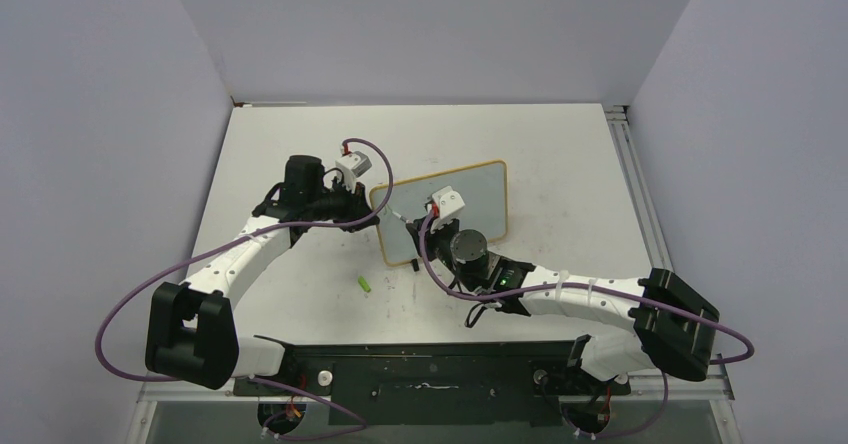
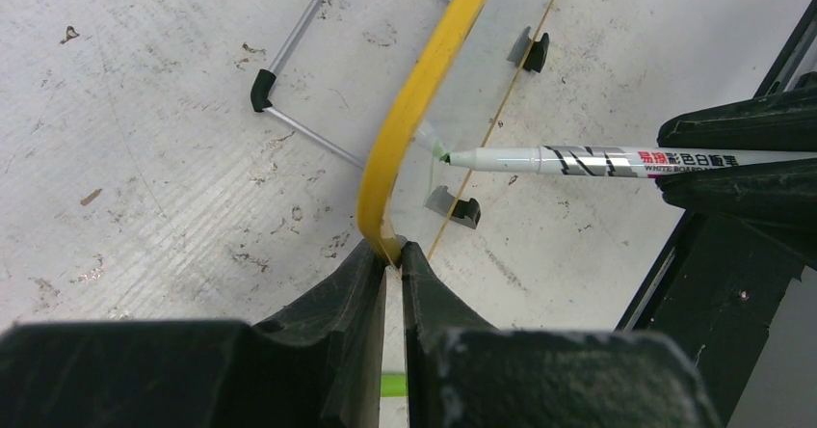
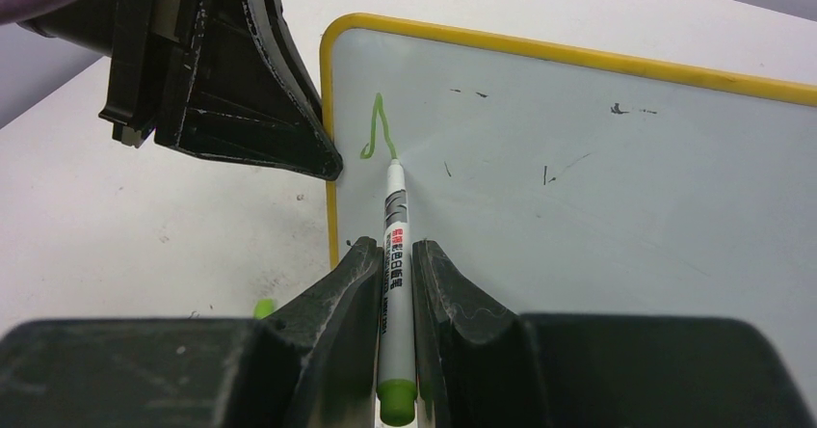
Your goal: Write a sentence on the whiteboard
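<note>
Whiteboard (image 1: pixel 482 204), yellow-framed with rounded corners, stands near the middle of the scuffed white table (image 1: pixel 560 144), its face turned toward the near right, where the right arm reaches in.

We see the left gripper (image 1: pixel 370 207) pinching the board's left edge. In the left wrist view its two black fingers (image 2: pixel 361 283) are closed almost together on the yellow frame (image 2: pixel 414 110), with only the board's thickness between them.

The right gripper (image 1: pixel 422 226) is clamped around a white marker (image 3: pixel 395 226) with red and black print on its barrel and a green end. The jaws are closed tight on the barrel, and the tip points away from the wrist toward the board.

The marker tip touches the board's surface near its upper left corner, just inside the frame and just beside the left gripper's fingertips. From the tip a single green stroke (image 3: pixel 379 124) runs up to a narrow peak and down into a small hook. A few faint dark specks mark the surface further right.

A small green piece (image 1: pixel 365 284) lies on the table nearer to us than the board, to its left.
</note>
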You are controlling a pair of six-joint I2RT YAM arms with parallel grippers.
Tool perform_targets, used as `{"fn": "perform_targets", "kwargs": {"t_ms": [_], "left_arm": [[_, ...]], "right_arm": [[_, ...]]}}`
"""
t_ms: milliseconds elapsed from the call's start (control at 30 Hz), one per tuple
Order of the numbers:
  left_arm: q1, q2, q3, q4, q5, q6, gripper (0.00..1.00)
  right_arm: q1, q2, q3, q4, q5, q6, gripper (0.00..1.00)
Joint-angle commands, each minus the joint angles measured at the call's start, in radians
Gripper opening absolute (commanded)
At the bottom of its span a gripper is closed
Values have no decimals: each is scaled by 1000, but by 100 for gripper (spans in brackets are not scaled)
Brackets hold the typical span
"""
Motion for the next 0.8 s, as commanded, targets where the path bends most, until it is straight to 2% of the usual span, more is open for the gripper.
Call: {"fn": "perform_targets", "kwargs": {"t_ms": [0, 767], "left_arm": [[-17, -21, 34, -21, 18, 9, 0], [-21, -19, 37, -28, 12, 14, 0]], "right_arm": [[-6, -15, 41, 38, 83, -38, 5], [-8, 11, 111, 72, 89, -101, 5]]}}
